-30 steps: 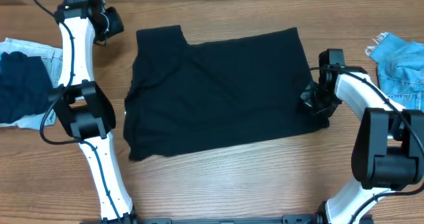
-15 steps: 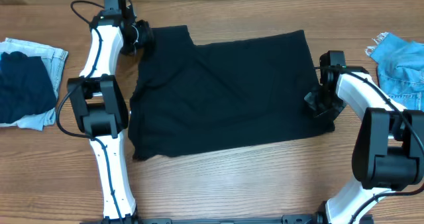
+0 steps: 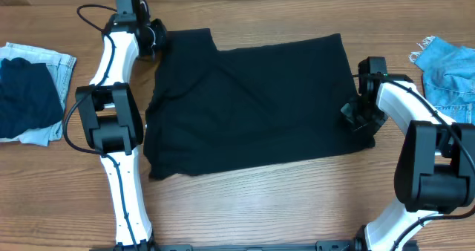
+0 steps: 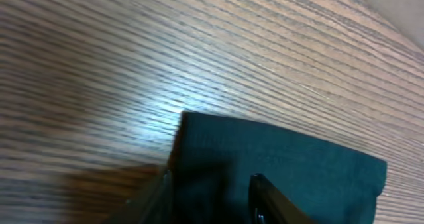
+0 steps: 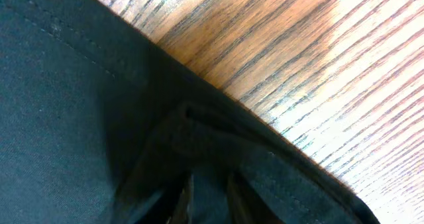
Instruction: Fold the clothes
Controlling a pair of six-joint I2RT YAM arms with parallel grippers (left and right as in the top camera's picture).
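Note:
The clothes [image 3: 245, 102] are one plain black garment spread flat across the middle of the wooden table. My left gripper [image 3: 157, 39] is at its far left corner. In the left wrist view the fingers [image 4: 265, 197] stand apart on either side of that corner [image 4: 298, 164], so the left gripper [image 4: 212, 197] is open. My right gripper [image 3: 355, 117] is at the garment's right edge. In the right wrist view the right gripper [image 5: 211, 197] is slightly open at a raised fold of the black cloth [image 5: 66, 105] beside its hem.
A pale denim piece with a dark blue garment on it [image 3: 30, 95] lies at the left edge of the table. A bright blue frayed denim garment [image 3: 449, 69] lies at the far right. Both arm bases stand along the near edge.
My left arm swung in from the left to the garment's far left corner. The garment slid slightly to the right. The right gripper stayed at the right edge.

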